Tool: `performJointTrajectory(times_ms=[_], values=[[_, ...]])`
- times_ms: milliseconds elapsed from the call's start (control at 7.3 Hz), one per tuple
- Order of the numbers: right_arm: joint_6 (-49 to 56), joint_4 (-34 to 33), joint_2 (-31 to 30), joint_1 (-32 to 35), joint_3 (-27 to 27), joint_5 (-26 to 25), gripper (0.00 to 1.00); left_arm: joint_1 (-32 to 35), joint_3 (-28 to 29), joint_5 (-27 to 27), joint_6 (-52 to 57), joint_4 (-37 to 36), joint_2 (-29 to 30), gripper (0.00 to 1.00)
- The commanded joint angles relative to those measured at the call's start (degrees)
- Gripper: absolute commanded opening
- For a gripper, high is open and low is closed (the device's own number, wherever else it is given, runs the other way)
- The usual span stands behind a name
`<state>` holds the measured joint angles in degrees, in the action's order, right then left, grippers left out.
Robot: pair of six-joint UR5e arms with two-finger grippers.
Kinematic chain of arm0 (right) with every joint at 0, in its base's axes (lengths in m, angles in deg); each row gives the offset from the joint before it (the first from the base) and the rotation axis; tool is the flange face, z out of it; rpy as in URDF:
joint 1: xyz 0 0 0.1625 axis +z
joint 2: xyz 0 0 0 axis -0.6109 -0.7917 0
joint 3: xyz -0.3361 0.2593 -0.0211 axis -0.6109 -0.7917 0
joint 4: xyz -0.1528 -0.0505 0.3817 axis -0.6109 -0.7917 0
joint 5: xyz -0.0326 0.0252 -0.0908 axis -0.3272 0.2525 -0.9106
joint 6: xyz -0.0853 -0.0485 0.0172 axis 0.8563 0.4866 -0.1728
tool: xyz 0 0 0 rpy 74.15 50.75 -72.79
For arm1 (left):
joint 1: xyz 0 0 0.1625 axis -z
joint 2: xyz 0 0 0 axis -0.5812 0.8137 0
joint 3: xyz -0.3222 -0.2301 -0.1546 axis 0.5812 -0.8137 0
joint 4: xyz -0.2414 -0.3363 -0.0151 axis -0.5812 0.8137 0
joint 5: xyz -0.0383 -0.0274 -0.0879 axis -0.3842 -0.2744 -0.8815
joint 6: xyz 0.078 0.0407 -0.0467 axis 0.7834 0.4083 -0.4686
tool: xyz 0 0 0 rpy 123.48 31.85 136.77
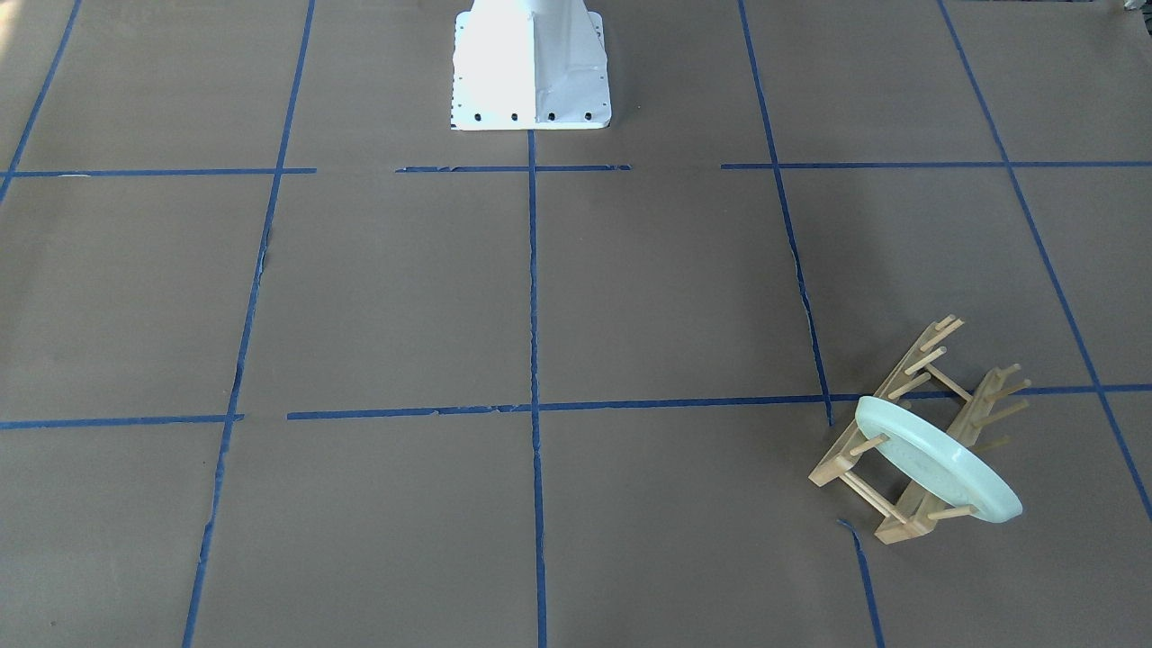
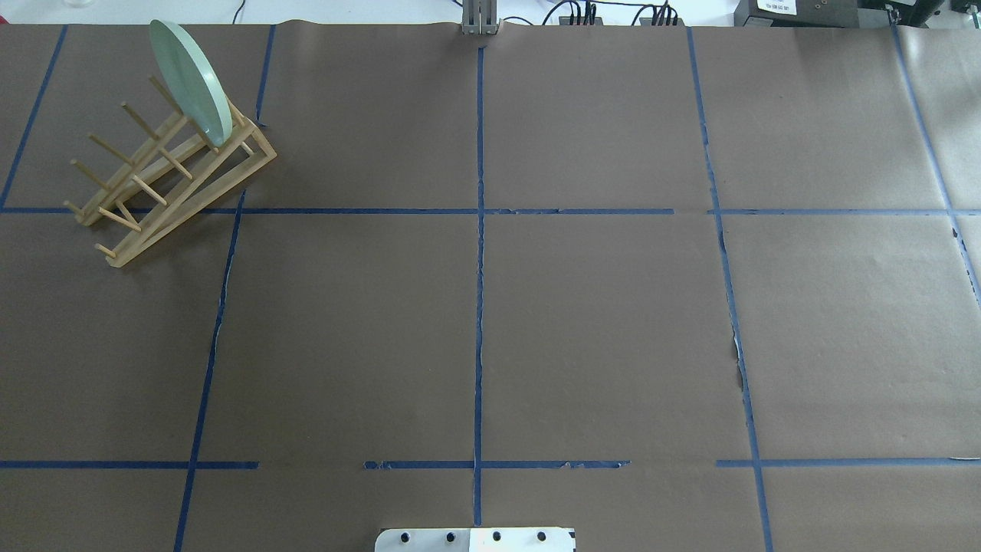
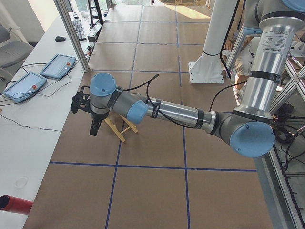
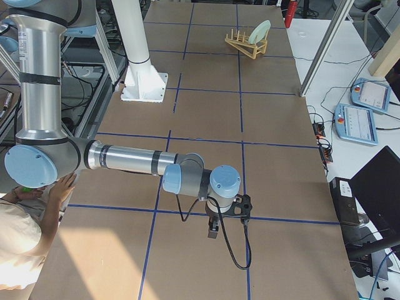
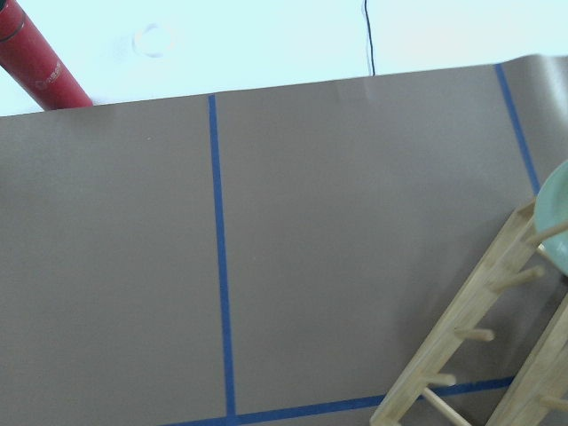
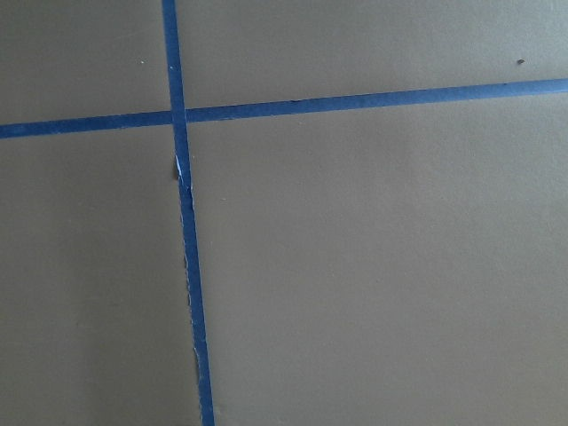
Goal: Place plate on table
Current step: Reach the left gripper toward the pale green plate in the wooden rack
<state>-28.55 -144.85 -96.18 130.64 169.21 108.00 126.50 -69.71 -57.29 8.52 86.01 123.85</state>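
The pale mint-green plate [image 1: 936, 468] stands on edge, tilted, between the pegs of a light wooden rack [image 1: 837, 463] on the brown paper table [image 1: 666, 288]. In the overhead view the plate [image 2: 188, 80] and rack [image 2: 184, 199] are at the far left. The left wrist view shows the rack [image 5: 470, 337] and a sliver of the plate [image 5: 555, 213] at its right edge. My left gripper [image 3: 94, 129] hangs above the table just beside the rack; I cannot tell if it is open. My right gripper [image 4: 213, 230] hangs over bare table far from the plate [image 4: 259, 31]; I cannot tell its state.
The white robot base [image 1: 529, 67] stands at the table's middle edge. A red cylinder [image 5: 40, 62] lies off the table's end. Teach pendants [image 3: 57, 66] lie on a side bench behind a metal post [image 3: 71, 33]. A person [image 4: 25, 250] sits by the right arm's base.
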Motion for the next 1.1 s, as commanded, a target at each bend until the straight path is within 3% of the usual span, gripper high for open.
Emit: performJointTrajectory(times_ms=[0,274,411,685,959], values=[[0.0,0.0,0.0,0.0,0.0,0.0,1.00,-5.8,3.1,-2.1,-16.1,17.2,1.5,1.00],[0.0,0.0,0.0,0.0,0.0,0.0,1.00,-11.0,5.8,-1.7,-41.9,20.4,9.7,1.00],[0.0,0.0,0.0,0.0,0.0,0.0,1.00,-12.6,7.2,0.2,-52.8,25.3,11.1,1.00],[0.0,0.0,0.0,0.0,0.0,0.0,1.00,-15.2,11.4,10.4,-79.8,42.0,11.4,1.00],[0.0,0.0,0.0,0.0,0.0,0.0,1.00,-22.0,12.8,22.0,-94.9,47.7,11.6,1.00]])
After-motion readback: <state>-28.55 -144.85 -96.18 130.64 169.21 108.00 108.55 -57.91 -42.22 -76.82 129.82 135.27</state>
